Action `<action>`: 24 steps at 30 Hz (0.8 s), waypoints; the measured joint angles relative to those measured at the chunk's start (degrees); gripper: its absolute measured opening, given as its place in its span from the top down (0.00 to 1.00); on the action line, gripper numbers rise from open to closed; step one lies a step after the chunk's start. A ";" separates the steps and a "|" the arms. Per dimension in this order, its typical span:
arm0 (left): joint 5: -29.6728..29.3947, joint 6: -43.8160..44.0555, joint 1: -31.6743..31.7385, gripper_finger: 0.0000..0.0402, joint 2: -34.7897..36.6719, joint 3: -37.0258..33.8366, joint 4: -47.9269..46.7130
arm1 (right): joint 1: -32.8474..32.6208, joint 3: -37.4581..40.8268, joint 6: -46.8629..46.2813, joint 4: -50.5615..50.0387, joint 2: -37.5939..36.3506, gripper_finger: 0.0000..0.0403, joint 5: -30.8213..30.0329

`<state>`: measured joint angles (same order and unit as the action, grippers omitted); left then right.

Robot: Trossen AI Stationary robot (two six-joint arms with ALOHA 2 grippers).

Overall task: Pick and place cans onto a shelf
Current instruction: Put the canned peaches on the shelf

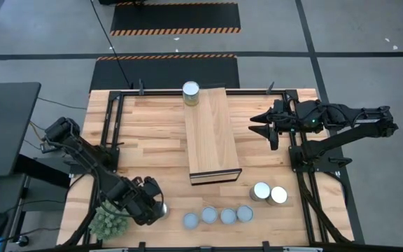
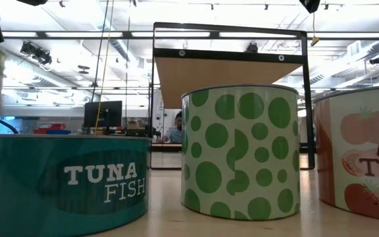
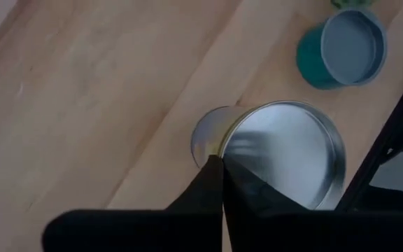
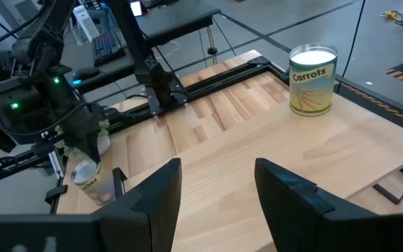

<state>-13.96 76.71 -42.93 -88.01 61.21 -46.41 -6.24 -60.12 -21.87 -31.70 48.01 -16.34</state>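
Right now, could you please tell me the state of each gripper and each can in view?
Left gripper: shut, fingertips at the rim of an upright silvery metal can.
Right gripper: open, empty.
Yellow Carrots can: upright at the long light-wood shelf's far corner.
Four blue-grey round cans: upright, in a row.
Two bright silvery cans: upright, side by side.

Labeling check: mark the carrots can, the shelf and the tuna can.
Carrots can (image 4: 312, 80): right wrist view, on the label.
Shelf (image 1: 212, 133): high view, middle of the plank top.
Tuna can (image 2: 68, 187): low view, on the teal label.
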 joint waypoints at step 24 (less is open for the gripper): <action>-1.92 -17.28 10.60 1.00 3.19 -0.24 -3.10 | 0.00 0.00 -0.40 0.01 0.00 0.53 0.85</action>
<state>-15.88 59.42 -32.32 -84.82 60.97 -49.51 -6.24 -60.12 -22.27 -31.69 48.01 -15.49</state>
